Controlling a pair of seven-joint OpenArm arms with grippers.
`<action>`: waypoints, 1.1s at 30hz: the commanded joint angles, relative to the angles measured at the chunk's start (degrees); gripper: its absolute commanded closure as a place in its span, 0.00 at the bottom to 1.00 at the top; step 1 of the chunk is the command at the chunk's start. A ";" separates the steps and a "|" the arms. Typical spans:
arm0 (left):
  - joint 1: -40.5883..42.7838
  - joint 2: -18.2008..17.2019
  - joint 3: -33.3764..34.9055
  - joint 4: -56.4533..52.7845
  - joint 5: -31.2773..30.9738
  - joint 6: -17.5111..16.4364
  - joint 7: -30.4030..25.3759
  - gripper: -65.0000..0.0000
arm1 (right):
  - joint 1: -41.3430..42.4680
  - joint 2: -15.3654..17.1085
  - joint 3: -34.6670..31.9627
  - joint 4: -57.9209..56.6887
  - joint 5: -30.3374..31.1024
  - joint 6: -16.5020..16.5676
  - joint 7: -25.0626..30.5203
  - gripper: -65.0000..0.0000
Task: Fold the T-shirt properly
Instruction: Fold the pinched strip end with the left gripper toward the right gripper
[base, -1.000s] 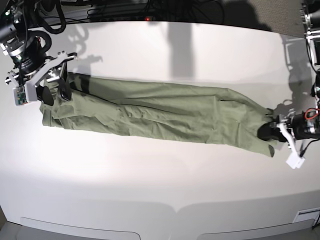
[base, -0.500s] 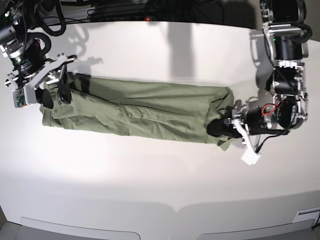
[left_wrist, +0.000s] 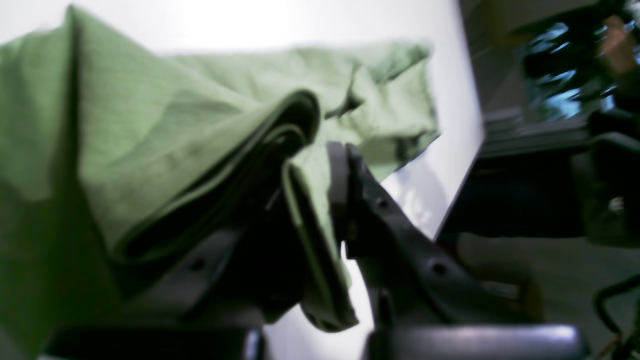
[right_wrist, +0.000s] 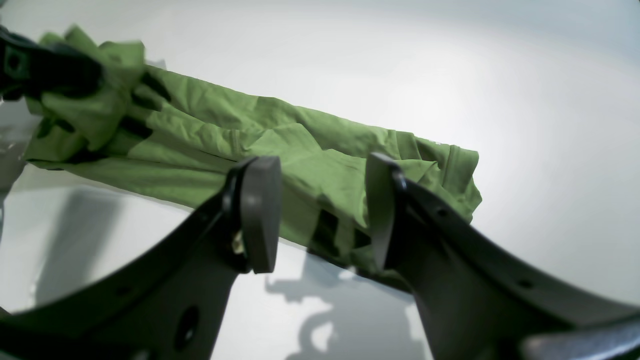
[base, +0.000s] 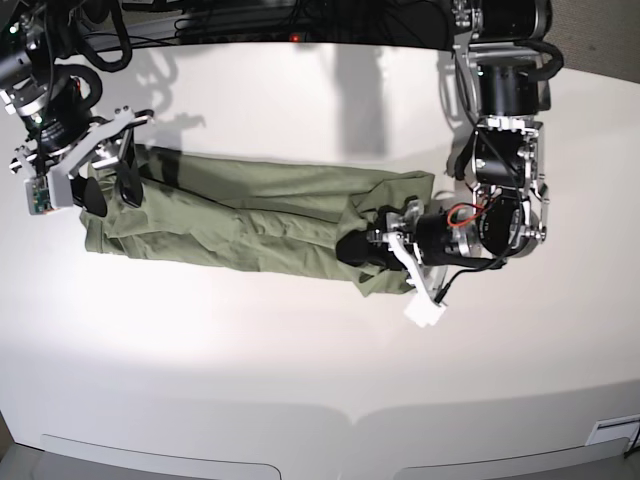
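T-shirt: the green T-shirt (base: 240, 215) lies in a long, narrow, wrinkled band across the middle of the white desk (base: 320, 370), running left to right in the base view.
T-shirt right end: doubled back over the band, so the cloth ends near the desk's centre-right in a bunched fold.
Left claw: the left claw (base: 358, 250) is at that folded end, closed on the T-shirt; in the left wrist view several layers of cloth are pinched between its dark fingers (left_wrist: 350, 200).
Left arm: reaches in from the top of the base view, right of centre, its wrist tilted sideways well above the surface.
Right claw: the right claw (base: 108, 185) hovers over the T-shirt's left end, jaws parted about halfway, nothing between them.
Right claw pads: in the right wrist view the two pads (right_wrist: 257, 215) stand apart, with cloth showing below the gap.
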 joint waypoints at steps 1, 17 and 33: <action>-1.42 0.33 -0.11 0.98 -1.27 -0.26 -1.31 1.00 | 0.13 0.50 0.20 1.05 0.72 0.08 1.33 0.58; -0.96 5.20 1.03 0.87 -13.62 -2.21 1.49 0.52 | 0.15 0.50 0.20 1.03 0.72 0.08 1.38 0.58; -0.81 4.72 7.98 9.22 14.36 -6.80 -10.86 0.53 | 7.08 0.52 0.20 -4.13 -8.81 -9.94 -0.09 0.58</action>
